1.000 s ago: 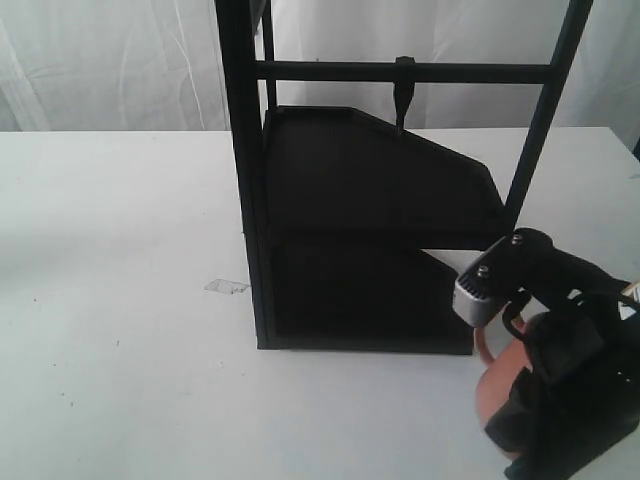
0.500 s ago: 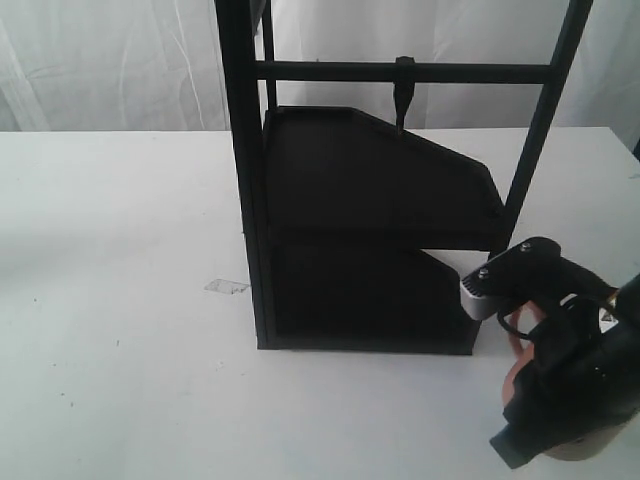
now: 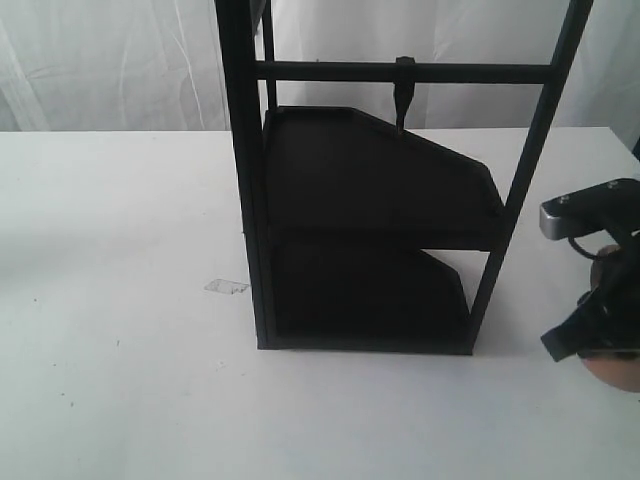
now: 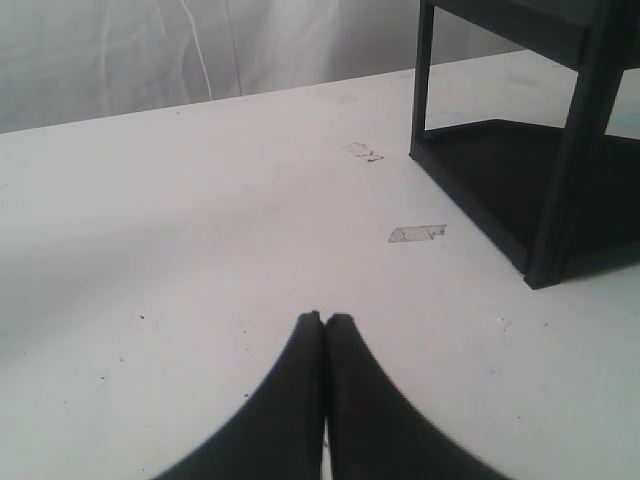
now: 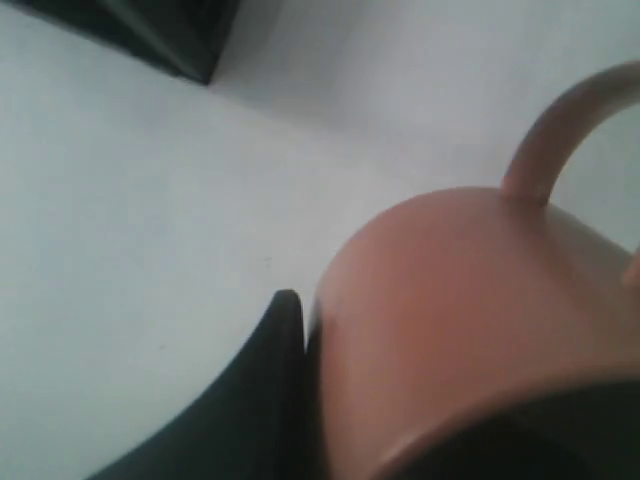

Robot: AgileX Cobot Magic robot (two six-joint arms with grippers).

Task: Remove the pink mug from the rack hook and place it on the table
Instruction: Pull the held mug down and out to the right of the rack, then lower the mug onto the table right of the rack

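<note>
Since a second ago the right end effector [image 3: 598,318] has swung right, off the rack's [image 3: 243,200] near right corner to the scene's right edge, open surface [image 3: 120,300] between them. It grips the matte pink mug [image 3: 618,370] by its round wall, thin loop handle [image 5: 560,130] free, below and right of the black metal hook [image 3: 403,98]; whether it touches down I cannot tell. The left end effector [image 4: 325,322], closed on nothing, hovers over speckled white left of the rack.
</note>
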